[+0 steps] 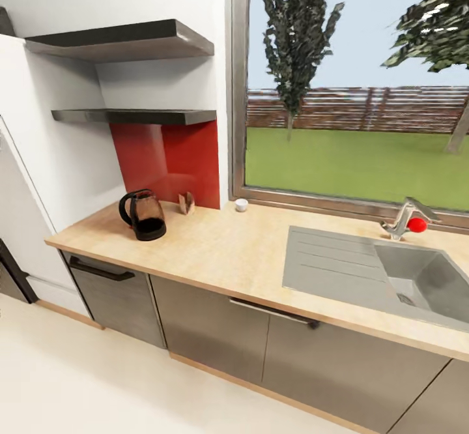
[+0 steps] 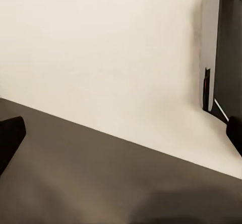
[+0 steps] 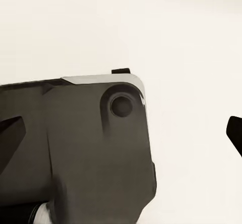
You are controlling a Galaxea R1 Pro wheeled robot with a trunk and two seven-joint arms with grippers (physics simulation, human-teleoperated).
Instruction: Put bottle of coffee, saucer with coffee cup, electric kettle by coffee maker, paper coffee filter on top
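As far as I can judge from where I stand, the station is barely begun: the electric kettle (image 1: 143,214) sits on the countertop (image 1: 228,251) near its left end, with a small brown object (image 1: 187,202) against the red backsplash (image 1: 166,160) that I can't identify and a little white thing (image 1: 241,204) by the window sill. Both shelves (image 1: 130,116) look bare from this angle, and I see no coffee maker, bottle, saucer or cup. Each wrist camera looks down at pale floor and the robot's dark base; the left gripper (image 2: 121,133) and right gripper (image 3: 123,133) show fingertips at opposite edges, so both seem spread wide and empty, arms apparently lowered
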